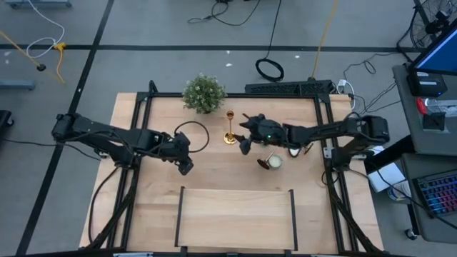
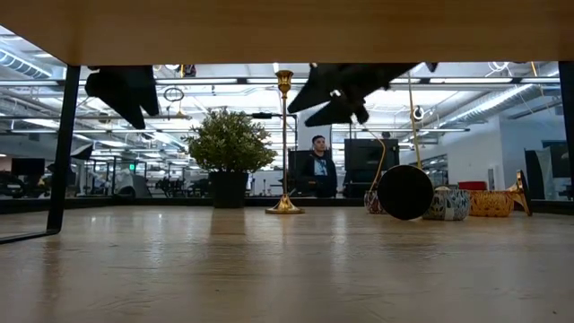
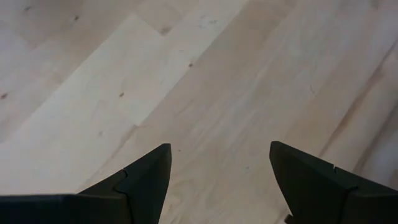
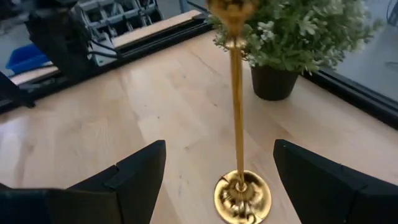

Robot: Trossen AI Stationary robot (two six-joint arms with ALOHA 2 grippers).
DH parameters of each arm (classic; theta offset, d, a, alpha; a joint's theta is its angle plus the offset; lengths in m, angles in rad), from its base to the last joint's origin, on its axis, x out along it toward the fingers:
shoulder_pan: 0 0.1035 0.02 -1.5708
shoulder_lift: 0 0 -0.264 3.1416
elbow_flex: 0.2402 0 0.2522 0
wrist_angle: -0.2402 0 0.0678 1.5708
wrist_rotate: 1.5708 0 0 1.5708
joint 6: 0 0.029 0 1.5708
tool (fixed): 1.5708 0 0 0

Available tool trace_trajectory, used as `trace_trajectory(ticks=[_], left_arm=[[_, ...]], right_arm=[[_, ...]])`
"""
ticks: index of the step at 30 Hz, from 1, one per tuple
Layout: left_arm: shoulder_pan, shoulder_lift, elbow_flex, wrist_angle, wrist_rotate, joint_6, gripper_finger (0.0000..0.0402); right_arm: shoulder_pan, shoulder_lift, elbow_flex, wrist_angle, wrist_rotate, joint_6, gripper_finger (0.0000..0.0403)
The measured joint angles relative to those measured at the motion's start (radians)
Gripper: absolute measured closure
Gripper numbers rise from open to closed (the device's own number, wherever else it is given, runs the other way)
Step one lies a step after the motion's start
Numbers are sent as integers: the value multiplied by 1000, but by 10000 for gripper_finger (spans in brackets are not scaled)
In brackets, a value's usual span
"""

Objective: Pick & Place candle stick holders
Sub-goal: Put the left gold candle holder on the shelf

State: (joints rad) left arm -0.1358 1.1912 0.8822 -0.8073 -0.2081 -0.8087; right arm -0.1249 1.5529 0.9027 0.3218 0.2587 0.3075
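Candle stick holders, slim shiny gold stems on round flared bases: one stands upright [image 4: 237, 124] on the pale wooden surface [image 1: 235, 207], directly ahead of the right pincer [image 4: 217, 180] and centred between its two dark fingers, which are spread and pinching nothing; in the right wrist view the base sits just beyond the fingertips, apart from both. In the high view the same holder [image 1: 230, 128] is just beside the right pincer [image 1: 246, 139], on the side facing the bushy green potted plant [image 1: 203, 93], which stands beyond it, near but not touching. A second gold holder [image 2: 502, 199] appears to lie on its side behind the right pincer, among a small cluster of objects that includes a dark round disc [image 2: 405, 192] and a patterned pot [image 2: 448, 204]; a third holder cannot be told from these views. The left pincer [image 3: 217, 180] hangs above bare wood, well apart from the holders, its fingers likewise spread and empty. Judged from this arrangement, the task is partly done at most: one holder stands upright, whether already placed or awaiting pickup cannot be told, and at least one more lies waiting behind the right pincer.
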Motion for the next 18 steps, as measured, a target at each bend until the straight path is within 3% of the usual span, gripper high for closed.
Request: trace_trajectory(ticks=[18], left_arm=[[-26,0,0,2,-2,-8,128]], right_arm=[[-33,165,121,0,-1,-27,110]])
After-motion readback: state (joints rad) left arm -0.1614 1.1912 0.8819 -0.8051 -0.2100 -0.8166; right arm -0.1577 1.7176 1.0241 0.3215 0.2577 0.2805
